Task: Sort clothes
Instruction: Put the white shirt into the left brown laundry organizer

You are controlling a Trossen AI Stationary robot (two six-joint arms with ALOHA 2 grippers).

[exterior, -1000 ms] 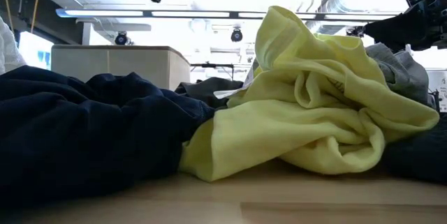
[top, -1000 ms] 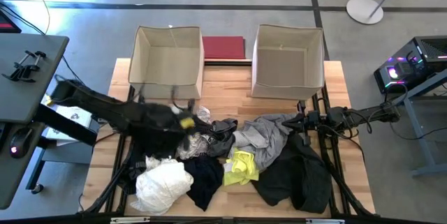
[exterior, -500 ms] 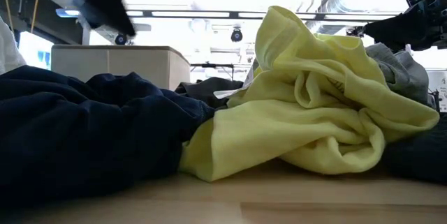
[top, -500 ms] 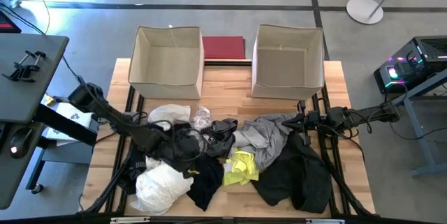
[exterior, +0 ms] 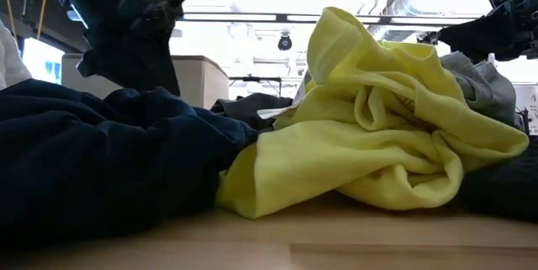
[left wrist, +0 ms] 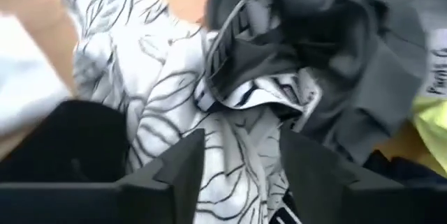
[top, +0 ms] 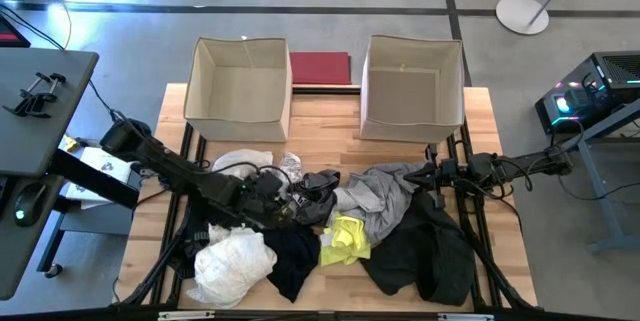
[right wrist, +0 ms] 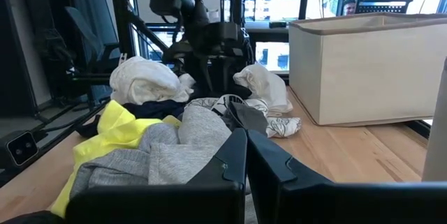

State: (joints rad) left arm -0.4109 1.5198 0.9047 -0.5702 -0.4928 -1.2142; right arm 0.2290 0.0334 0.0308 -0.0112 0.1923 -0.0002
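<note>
On table: rumpled neon-yellow garment [exterior: 378, 135]

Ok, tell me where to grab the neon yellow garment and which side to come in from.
Grip the raised fold at the top of the neon yellow garment; in the low view it bunches into a peak. Come straight down from above: a dark navy garment crowds one side and a grey garment the other. The left gripper, fingers apart over the patterned white garment, looks nearer.
</note>
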